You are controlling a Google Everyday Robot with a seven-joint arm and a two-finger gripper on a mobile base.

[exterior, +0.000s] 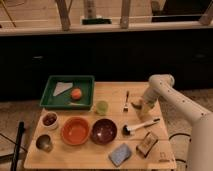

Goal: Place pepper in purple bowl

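The purple bowl (103,131) stands at the front middle of the wooden table, to the right of the orange bowl (76,131). A slim dark green shape that looks like the pepper (75,104) lies on the table, just left of my gripper. My gripper (139,108) hangs low over the right part of the table, just right of a small paintbrush and well away from both tray and purple bowl. It holds nothing that I can see.
A pale green cup (101,107) stands between the tray and the small paintbrush. A brush (141,126), a wooden box (146,144) and a blue sponge (120,154) lie at front right. A white bowl (49,120) and a metal cup (44,143) stand at front left.
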